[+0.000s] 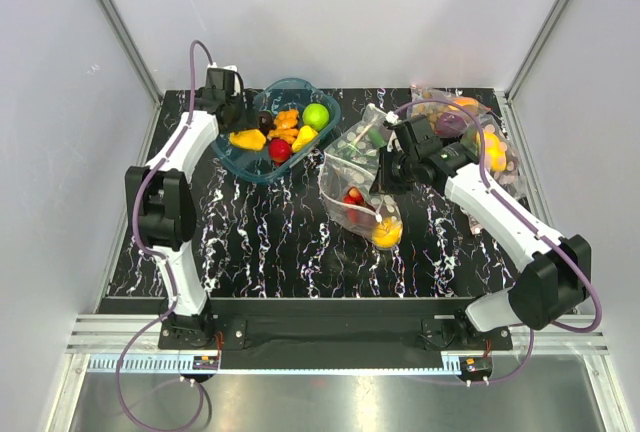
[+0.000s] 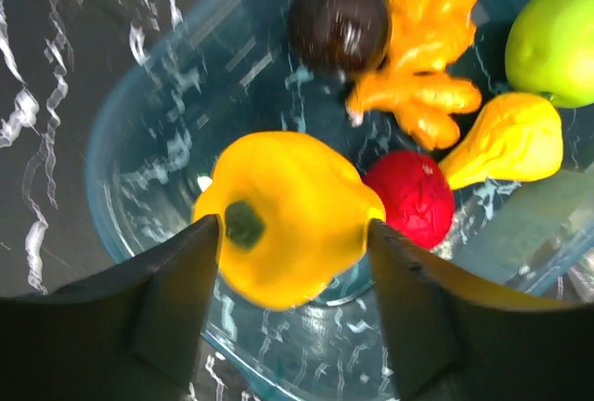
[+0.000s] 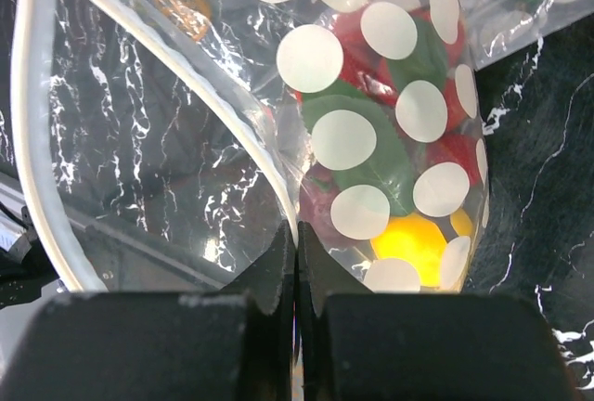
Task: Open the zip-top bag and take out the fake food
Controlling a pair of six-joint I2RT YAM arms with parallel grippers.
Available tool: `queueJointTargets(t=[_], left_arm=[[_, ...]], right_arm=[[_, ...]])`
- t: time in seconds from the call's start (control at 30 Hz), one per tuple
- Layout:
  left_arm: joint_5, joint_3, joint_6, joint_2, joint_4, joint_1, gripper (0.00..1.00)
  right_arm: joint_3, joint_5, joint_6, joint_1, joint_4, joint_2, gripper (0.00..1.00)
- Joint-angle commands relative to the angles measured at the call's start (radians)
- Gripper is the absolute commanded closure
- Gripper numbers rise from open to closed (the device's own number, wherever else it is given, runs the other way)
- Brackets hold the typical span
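Note:
The zip-top bag (image 1: 345, 162) stands open mid-table, clear with white dots. My right gripper (image 1: 388, 174) is shut on its white zip rim (image 3: 278, 187), seen up close in the right wrist view with the gripper (image 3: 297, 239) pinching the film. Inside the bag lie a red berry cluster with green leaves (image 3: 390, 141) and a small yellow fruit (image 3: 408, 243). My left gripper (image 2: 292, 229) hangs open over the teal tub (image 1: 245, 164), the yellow bell pepper (image 2: 288, 215) below and between its fingers (image 2: 176, 299), at the tub's left end.
The tub (image 2: 139, 122) also holds a lime-green apple (image 2: 557, 39), an orange ginger-like piece (image 2: 427, 58), a yellow pear (image 2: 510, 141), a red ball (image 2: 408, 197) and a dark round fruit (image 2: 339, 25). Another dotted bag (image 1: 470, 122) lies back right. White walls enclose the table.

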Motion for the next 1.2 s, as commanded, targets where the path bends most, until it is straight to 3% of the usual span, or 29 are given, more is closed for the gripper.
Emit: queueJointTargets(t=[0.0,0.03,0.37,0.47,0.6,0.7,0.9,1.1,1.17], left_arm=[[-0.031,0.058,0.069,-0.038,0.019,0.005,0.17],[-0.027,0.045,0.08,-0.053,0.022,0.005,0.01],[0.124,-0.081,0.107,-0.291,-0.035,-0.039,0.01],[0.15,-0.1,0.118,-0.409,-0.096,-0.145,0.01],[0.133,-0.1,0.039,-0.506,-0.113,-0.391,0.01],[0.135,-0.109,-0.02,-0.499,-0.084,-0.532,0.02],[0.122,-0.123,-0.032,-0.41,-0.064,-0.703,0.08],[0.167,-0.163,-0.048,-0.382,-0.024,-0.733,0.25],[0.173,-0.175,-0.051,-0.364,-0.02,-0.736,0.27]], right_arm=[[0.056,-0.028,-0.028,-0.01,0.053,0.015,1.0],[0.062,-0.03,-0.033,-0.01,0.056,0.031,1.0],[0.094,-0.047,-0.042,-0.014,0.061,0.055,1.0],[0.085,-0.038,-0.035,-0.014,0.058,0.033,1.0],[0.061,-0.022,-0.016,-0.014,0.063,0.001,1.0],[0.032,-0.005,0.005,-0.014,0.06,-0.037,1.0],[-0.027,-0.021,0.036,-0.014,0.067,-0.102,1.0],[-0.045,-0.031,0.053,-0.013,0.072,-0.122,1.0],[-0.05,-0.025,0.053,-0.014,0.072,-0.129,1.0]])
